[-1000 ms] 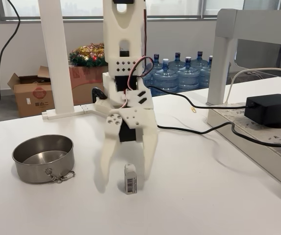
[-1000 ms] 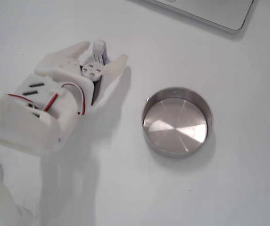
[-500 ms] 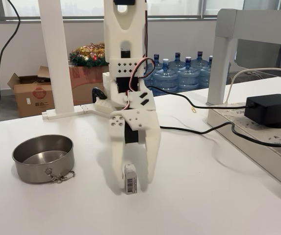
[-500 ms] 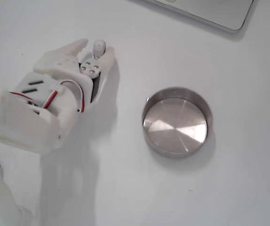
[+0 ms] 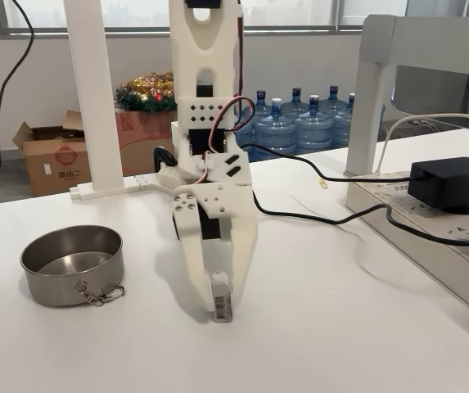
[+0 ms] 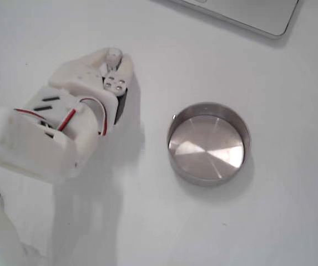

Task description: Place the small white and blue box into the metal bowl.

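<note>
Hand [image 5: 220, 288] clamped on the box [image 5: 220, 300], which stands upright with its bottom at the white surface [image 5: 340, 327]. Bowl [image 5: 72, 264] sits well apart, to the left in this fixed view.

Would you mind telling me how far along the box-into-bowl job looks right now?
Done: the gripper has closed on the small box, which stands on the white table. In hand: the grasp, with no lift visible yet. Left: carry it to the metal bowl, which is empty in both fixed views, and release.
</note>
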Robot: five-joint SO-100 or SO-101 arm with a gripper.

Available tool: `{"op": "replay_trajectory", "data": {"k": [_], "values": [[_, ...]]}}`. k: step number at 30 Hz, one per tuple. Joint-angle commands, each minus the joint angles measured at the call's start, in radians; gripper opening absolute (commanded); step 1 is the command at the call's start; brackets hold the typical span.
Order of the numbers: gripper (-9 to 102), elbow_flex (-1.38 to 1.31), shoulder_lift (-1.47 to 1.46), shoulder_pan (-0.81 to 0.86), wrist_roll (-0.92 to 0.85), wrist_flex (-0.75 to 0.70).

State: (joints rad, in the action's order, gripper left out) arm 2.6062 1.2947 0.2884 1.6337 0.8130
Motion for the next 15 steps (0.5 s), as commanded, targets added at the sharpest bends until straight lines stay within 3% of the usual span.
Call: {"op": "replay_trajectory", "data": {"k": [1,15], "values": [[-4,-0.012,0.011,0.028,-0.005,0.020],[-5,0.198,0.445,0.160,-0.006,0.008]]}}
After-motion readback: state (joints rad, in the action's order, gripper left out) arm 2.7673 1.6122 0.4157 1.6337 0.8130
